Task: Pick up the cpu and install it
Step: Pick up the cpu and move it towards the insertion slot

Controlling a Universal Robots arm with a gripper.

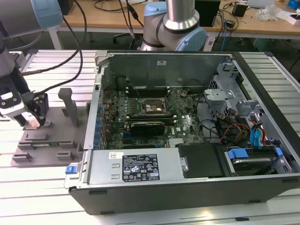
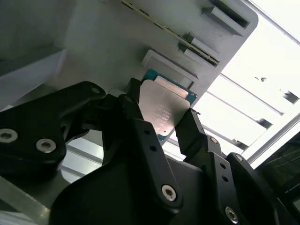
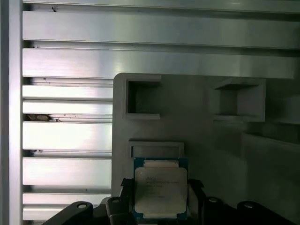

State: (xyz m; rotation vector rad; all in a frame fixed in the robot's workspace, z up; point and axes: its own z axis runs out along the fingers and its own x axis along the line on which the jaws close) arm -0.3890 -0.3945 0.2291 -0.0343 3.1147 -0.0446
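The cpu [image 3: 161,185], a small square chip with a silvery top plate and a blue-green edge, sits between my black fingers [image 3: 195,188] in both wrist views. My gripper [image 3: 160,199] is shut on the cpu [image 2: 163,107], one finger [image 2: 137,123] pressing on each of two opposite sides. The chip hangs just off the grey plastic tray [image 3: 201,136], next to its shallow pocket [image 3: 156,150]. In the exterior view my gripper [image 1: 32,120] is low over the tray [image 1: 47,140], at the exterior view's left, well away from the motherboard's socket [image 1: 149,108].
An open computer case [image 1: 187,122] lies on the ribbed metal table [image 1: 42,197], with its near wall [image 1: 140,166] and left rim between tray and socket. An upright grey post [image 1: 70,105] stands on the tray. Cables and drive bays [image 1: 248,136] fill the case's right side.
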